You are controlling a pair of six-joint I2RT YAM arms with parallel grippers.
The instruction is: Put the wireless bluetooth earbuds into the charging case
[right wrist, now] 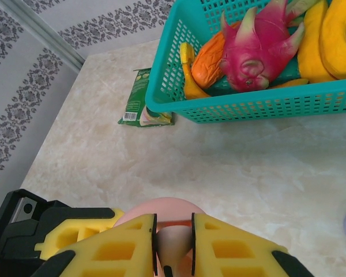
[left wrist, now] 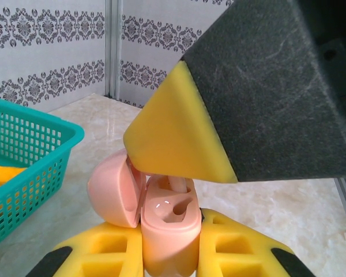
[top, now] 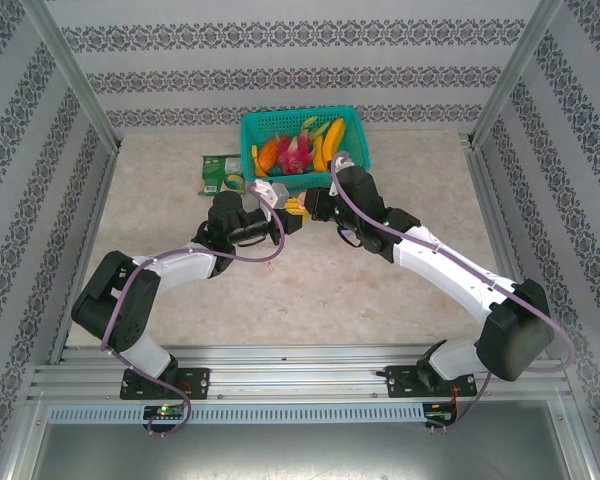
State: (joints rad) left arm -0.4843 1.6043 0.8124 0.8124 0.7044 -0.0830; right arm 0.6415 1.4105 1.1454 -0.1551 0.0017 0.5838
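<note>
My left jaws are clamped tight on the open pink charging case (left wrist: 167,231), near the tabletop's far edge beside the green basket (right wrist: 248,107), right jaws nearly closed just over it, earbud pinched or not, I cannot tell.

I see the left arm (top: 170,265) and right arm (top: 450,265) reaching forward, wrists nearly meeting. Left gripper (left wrist: 170,254) clamped on pink case (left wrist: 167,222). Right gripper (right wrist: 173,245) jaws a narrow slit.

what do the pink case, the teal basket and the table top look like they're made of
Pink case: smooth moulded plastic, semi-gloss, with small highlights in its wells. Teal basket: rigid plastic, by its moulded mesh wall and thick rim. Table top: looks like veined marble, though it could be a printed surface.
</note>
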